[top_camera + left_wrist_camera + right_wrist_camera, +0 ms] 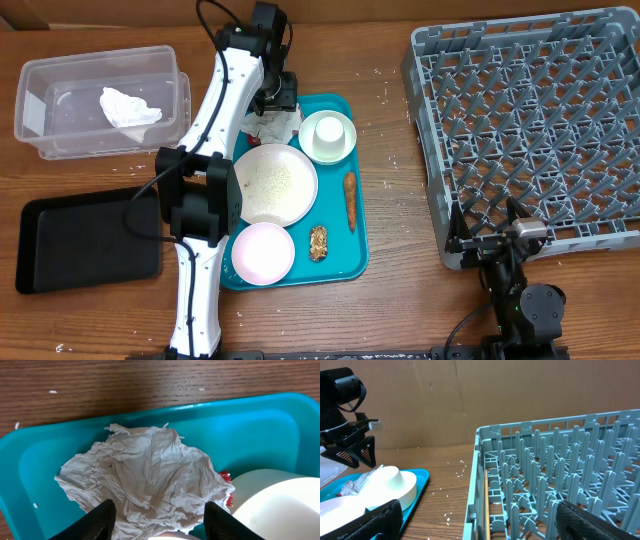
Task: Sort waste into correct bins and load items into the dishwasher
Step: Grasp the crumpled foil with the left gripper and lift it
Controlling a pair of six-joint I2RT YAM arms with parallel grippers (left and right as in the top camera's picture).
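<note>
— While we are looking down from overhead, we are seeing the left gripper [274, 104] hanging over the far left corner of the teal tray [340, 258], right above a crumpled grey-white sheet [272, 126].

— And where are we finding the other waste?

— A white napkin [128, 107] is lying in the clear tub [60, 80] at far left, with the black tray [85, 245] sitting nearer. A sausage [350, 200] and a nutty chunk [318, 242] are lying on the teal tray's right side, and rice [268, 180] is sitting on the large plate [305, 195]. The dish rack [530, 130] is filling the right, and the right gripper [480, 228] is waiting at its near left corner.

— From the left wrist, what are we noticing?

— Its fingers [100, 516] are standing apart, straddling the sheet's near edge. We cannot tell whether they are touching it. A red scrap [225, 477] is peeking out at the sheet's right, beside a white dish [280, 505].

— And from the right wrist?

— The fingertips [370, 520] are spread wide with nothing between them. They are facing the rack's left wall, and an upturned cup [392, 485] is standing on the teal tray to the left.
</note>
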